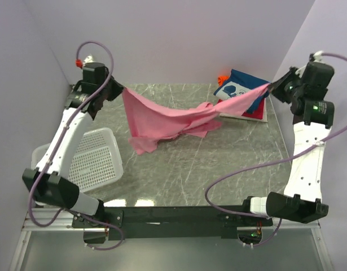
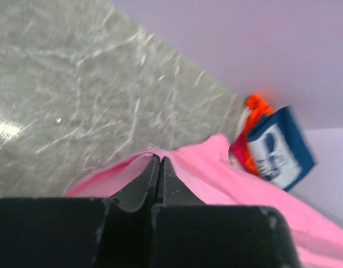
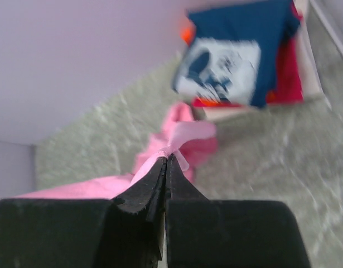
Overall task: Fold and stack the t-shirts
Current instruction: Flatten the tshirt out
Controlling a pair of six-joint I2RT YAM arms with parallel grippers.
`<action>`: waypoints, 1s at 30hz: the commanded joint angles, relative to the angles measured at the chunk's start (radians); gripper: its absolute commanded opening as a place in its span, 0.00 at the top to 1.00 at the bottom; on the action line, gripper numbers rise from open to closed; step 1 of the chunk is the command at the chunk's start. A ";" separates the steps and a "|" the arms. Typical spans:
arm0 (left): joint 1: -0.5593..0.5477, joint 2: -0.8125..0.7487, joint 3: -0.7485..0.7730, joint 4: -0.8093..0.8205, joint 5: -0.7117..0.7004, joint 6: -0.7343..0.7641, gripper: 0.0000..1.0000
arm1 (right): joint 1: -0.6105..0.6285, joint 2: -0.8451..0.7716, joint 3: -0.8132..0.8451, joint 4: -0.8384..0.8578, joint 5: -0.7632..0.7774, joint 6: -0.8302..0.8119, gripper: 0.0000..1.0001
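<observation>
Near left, a white mesh basket (image 1: 100,164). In the middle, pink t-shirt (image 1: 162,121) not yet folded, stretched in the air between left gripper (image 1: 121,88) and right gripper (image 1: 270,86), both clenched on its edges, lower part sagging toward the table (image 1: 218,164). Far right, folded stack (image 1: 244,93) already made, navy on top. Probably left: folding the pink one and adding it there.

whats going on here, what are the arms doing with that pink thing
Two robot arms are working on a pink t-shirt. The left gripper and the right gripper are each shut on an edge of it, holding it stretched between them above the table with its middle sagging low. It is not folded yet. A folded stack with a navy t-shirt on top sits in the far right corner, and a white mesh basket stands by the left arm.
</observation>
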 commanded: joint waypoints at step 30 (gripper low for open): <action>0.030 -0.343 -0.088 0.334 -0.112 0.011 1.00 | -0.006 0.028 0.363 0.251 0.001 0.127 1.00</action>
